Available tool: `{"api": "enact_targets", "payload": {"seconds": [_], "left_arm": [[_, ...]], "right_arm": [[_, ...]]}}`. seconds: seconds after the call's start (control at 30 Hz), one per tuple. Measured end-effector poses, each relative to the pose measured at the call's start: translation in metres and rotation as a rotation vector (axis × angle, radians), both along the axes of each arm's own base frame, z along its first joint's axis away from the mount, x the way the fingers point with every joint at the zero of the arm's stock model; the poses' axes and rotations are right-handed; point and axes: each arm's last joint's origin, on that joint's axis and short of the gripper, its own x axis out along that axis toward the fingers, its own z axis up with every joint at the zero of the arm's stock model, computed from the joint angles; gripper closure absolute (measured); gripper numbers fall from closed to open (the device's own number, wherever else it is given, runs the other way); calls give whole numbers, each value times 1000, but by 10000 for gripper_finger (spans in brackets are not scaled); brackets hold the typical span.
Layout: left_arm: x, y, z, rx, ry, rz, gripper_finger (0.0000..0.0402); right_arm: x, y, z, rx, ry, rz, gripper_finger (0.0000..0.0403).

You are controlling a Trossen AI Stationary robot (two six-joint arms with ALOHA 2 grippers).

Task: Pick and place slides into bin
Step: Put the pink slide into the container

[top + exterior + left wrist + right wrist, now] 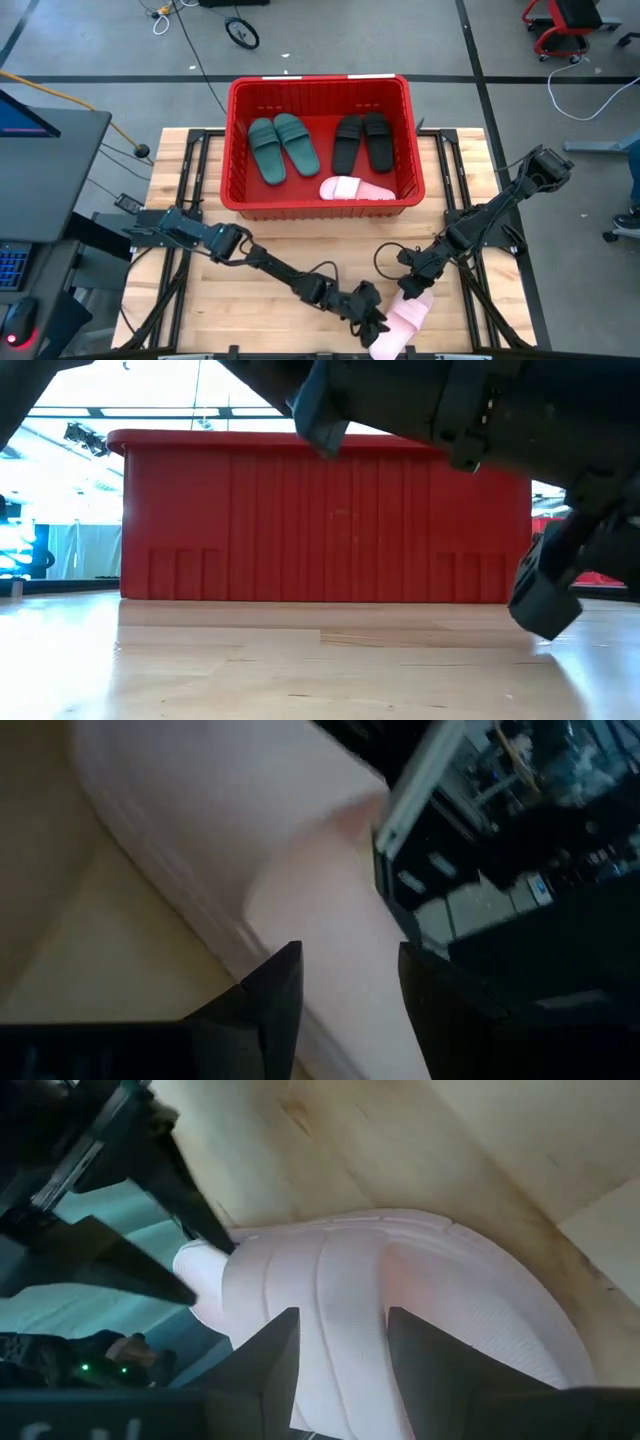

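Slide [400,325], the last pink one, lies on the bench between both tools: left tool [375,322] and right tool [412,288] straddle it unclenched (ready to grasp); bin [318,207] lies beyond.

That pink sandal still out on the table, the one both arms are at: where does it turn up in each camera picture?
High view: loose pink slide at the table's near edge, between both grippers.
Low view: not in it; only the red bin shows.
Left wrist view: fills the upper middle.
Right wrist view: centre, strap up.
Shared landmark: the wooden table under it.
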Motion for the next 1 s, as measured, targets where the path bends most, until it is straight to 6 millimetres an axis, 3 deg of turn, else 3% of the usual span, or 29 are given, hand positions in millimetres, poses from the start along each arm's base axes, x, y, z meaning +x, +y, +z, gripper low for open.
{"api": "enact_targets", "payload": {"seconds": [0.47, 0.8, 1.0], "left_arm": [[15, 38, -1, -46, 24, 128, 230], [22, 44, 11, -91, -96, 164, 230], [29, 41, 27, -26, -119, 147, 230]], "right_arm": [[4, 2, 4, 30, -51, -55, 253], [5, 2, 5, 36, -64, -58, 258], [7, 5, 10, 49, -82, -43, 310]]}}
